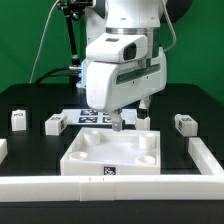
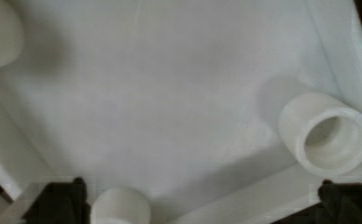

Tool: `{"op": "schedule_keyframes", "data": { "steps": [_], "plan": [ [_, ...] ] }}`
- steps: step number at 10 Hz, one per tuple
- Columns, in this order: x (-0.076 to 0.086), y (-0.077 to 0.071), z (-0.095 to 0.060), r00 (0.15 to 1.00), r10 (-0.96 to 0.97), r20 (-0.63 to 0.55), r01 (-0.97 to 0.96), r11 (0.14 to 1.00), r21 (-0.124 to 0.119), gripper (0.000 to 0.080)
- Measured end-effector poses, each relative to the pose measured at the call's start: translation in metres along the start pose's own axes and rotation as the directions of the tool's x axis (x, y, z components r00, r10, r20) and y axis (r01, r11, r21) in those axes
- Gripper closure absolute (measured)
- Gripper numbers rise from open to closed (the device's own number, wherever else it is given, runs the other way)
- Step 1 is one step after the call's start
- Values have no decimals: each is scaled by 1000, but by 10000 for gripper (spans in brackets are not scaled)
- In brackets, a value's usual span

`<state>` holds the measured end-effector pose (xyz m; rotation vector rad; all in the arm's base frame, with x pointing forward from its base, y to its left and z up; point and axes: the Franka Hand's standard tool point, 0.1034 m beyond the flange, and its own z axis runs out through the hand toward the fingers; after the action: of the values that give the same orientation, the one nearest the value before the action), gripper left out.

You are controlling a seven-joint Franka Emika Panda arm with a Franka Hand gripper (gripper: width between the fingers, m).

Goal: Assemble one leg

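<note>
Above the tray point(image 1: 80, 165), the gripper point(image 1: 118, 124) hangs spread, empty; each leg point(image 1: 53, 123) sits loose on the surface point(image 1: 30, 100), none fitted yet.

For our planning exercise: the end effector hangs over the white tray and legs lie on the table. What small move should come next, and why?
Probably turn and lower the end effector toward the tray's back wall. It looks open and empty, and the wrist view shows bare sockets, so it can grip the tray before a leg is fitted.
</note>
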<state>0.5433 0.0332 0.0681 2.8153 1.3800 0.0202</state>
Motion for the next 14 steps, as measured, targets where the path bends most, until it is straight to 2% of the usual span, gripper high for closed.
{"op": "schedule_keyframes", "data": {
  "steps": [7,8,9,10,12,14],
  "plan": [
    [0,0,0,1000,1,0,-1,1000,1,150],
    [-2,-1,2,999,-41,-6,41,999,-5,150],
    [-11,-8,9,992,-127,-14,127,992,-14,150],
    [-20,-16,16,975,-222,-8,222,975,-11,150],
    [-26,-23,21,964,-267,1,267,964,3,150],
    [-26,-22,21,964,-267,0,267,964,3,150]
  ]
}}
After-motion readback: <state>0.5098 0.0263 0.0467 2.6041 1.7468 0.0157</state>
